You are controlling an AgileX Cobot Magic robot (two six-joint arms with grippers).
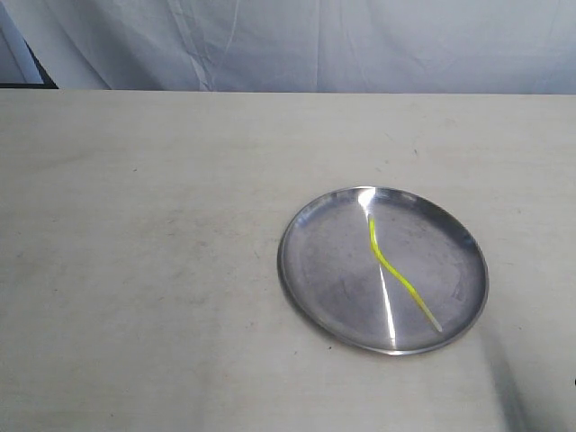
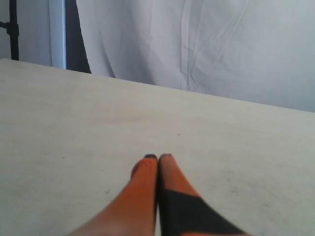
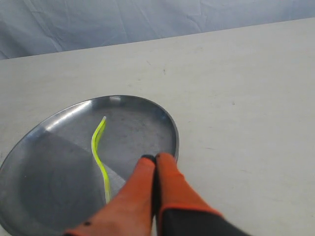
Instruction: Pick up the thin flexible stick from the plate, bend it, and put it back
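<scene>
A shiny silver plate (image 1: 315, 270) rests on the table right of centre. On it lies the thin yellow-green stick (image 1: 390, 265), curved in a shallow S, its pale tip toward the near right rim. The right wrist view shows the same plate (image 3: 44, 162) and stick (image 3: 98, 152). My right gripper (image 3: 155, 158), with orange fingers pressed together and nothing between them, hovers by the plate's rim, beside the stick and apart from it. My left gripper (image 2: 158, 157) is shut and empty over bare table. Neither gripper shows in the exterior view, only a dark blur at the lower right.
The beige table (image 1: 135, 270) stretches wide to the left of the plate. A pale cloth backdrop (image 1: 297, 45) hangs behind the far table edge. A dark stand (image 2: 12, 29) shows beyond the table in the left wrist view.
</scene>
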